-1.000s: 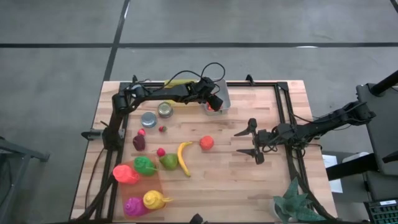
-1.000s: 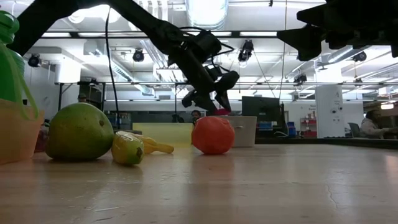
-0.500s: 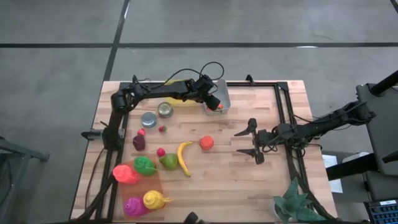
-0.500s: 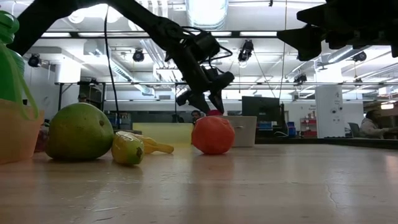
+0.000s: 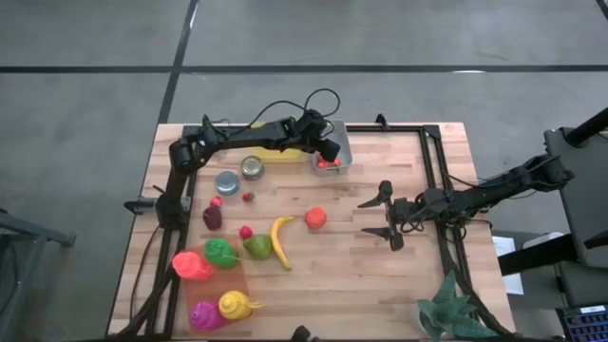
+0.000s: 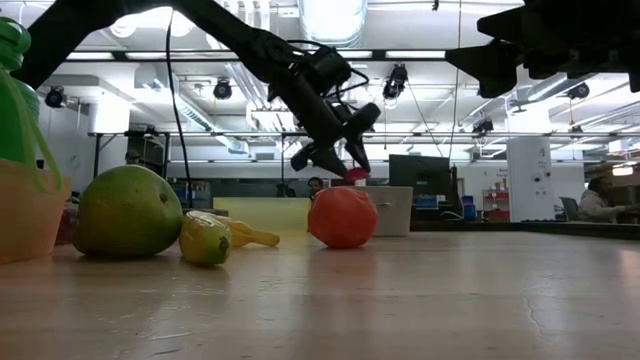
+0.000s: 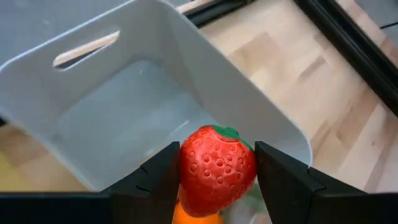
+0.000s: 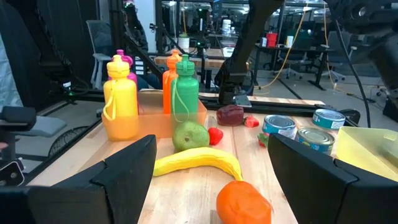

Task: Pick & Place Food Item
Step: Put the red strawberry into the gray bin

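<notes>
Fruit lies loose along the near left of the tabletop: a banana, a pear and an orange, left there for later picks, I'd judge. To the right the right pincer waits high over bare wood, fingers spread and empty. Farthest off, the left arm reaches long across the far edge, its left pincer pinching a strawberry just above the grey bin, wrist tipped down, seemingly ready to drop it in.
</notes>
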{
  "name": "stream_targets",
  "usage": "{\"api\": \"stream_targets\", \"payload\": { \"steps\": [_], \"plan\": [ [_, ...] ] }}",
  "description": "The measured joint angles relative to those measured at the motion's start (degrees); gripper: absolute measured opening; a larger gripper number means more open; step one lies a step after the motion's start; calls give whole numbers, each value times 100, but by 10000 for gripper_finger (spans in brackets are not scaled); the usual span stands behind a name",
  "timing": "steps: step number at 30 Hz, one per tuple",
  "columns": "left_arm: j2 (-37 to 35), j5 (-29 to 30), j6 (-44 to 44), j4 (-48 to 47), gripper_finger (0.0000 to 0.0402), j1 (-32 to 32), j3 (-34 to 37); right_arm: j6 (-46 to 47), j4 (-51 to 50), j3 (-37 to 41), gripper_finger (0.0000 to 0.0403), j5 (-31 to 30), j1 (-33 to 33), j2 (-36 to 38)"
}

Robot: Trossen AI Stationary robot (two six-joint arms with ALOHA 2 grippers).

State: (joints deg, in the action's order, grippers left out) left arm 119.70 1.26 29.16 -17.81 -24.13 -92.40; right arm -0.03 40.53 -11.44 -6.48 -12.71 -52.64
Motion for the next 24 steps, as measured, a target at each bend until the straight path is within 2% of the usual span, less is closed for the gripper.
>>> {"api": "stream_targets", "payload": {
  "steps": [3,10,24],
  "plan": [
    [111,-21,13,218,191,41,7,0,-1,0,306,0,-1,1],
    [356,-219,636,895,191,72,7,0,2,0,306,0,0,0],
    [426,-204,692,963,191,378,7,0,0,0,306,0,-2,0]
  ]
}}
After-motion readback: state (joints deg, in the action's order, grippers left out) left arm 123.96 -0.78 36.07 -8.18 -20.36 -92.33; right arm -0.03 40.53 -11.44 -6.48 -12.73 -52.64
